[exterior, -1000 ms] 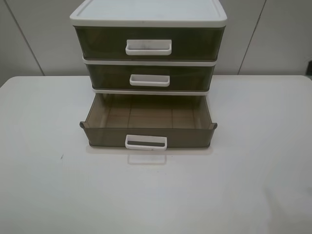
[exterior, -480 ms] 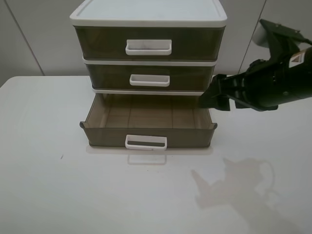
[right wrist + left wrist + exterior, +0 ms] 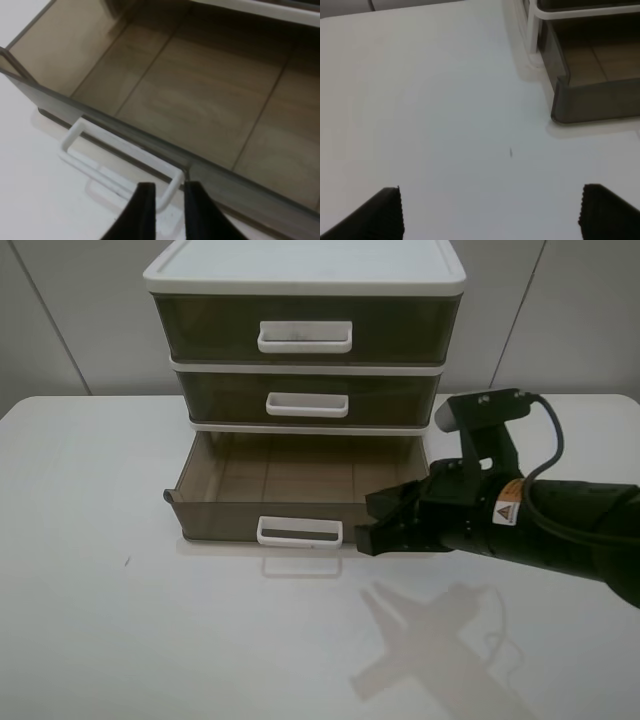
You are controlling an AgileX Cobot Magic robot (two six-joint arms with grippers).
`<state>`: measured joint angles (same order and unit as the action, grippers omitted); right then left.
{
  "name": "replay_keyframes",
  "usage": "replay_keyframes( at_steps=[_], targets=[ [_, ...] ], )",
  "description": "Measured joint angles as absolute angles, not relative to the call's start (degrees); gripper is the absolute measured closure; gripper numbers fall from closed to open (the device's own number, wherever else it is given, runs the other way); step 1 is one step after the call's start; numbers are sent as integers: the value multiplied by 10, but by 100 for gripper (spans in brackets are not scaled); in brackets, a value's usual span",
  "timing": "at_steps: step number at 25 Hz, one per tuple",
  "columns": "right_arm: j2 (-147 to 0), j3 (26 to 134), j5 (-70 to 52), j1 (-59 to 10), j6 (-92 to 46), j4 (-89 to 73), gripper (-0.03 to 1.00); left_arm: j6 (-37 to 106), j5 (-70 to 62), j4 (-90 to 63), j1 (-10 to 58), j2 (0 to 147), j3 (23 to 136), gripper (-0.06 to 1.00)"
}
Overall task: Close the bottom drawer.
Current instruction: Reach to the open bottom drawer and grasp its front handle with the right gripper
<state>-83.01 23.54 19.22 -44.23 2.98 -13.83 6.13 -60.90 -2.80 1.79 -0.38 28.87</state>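
The bottom drawer (image 3: pixel 300 490) of the white-framed three-drawer unit (image 3: pixel 305 270) is pulled out and empty, and its white loop handle (image 3: pixel 300 532) faces the front. My right gripper (image 3: pixel 368 524) hovers just right of the handle, at the drawer's front wall. In the right wrist view the right gripper (image 3: pixel 167 207) is empty, its fingers nearly together, just in front of the front wall (image 3: pixel 150 150) by the handle's end (image 3: pixel 107 167). My left gripper (image 3: pixel 492 212) is open and empty over bare table, left of the drawer's front corner (image 3: pixel 592 100).
The middle drawer (image 3: pixel 307 400) and the top drawer (image 3: pixel 305 332) are closed. The unit stands at the back middle of the white table (image 3: pixel 100 620), against a grey wall. My right arm (image 3: pixel 540 530) lies across the table's right side.
My right arm came in from the right, then moved down and left to the front of the bottom drawer beside the handle. The drawer has not moved.
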Motion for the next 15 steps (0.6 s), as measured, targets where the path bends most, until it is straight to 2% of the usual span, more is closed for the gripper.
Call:
replay_keyframes(
  at_steps=[7,15],
  targets=[
    [-926,235,321,-457,41,-111,94,61,-609,-28,18,-4,289,23],
    [-979,234,428,-457,161,58,94,61,-609,-28,18,-4,289,23]
  ],
)
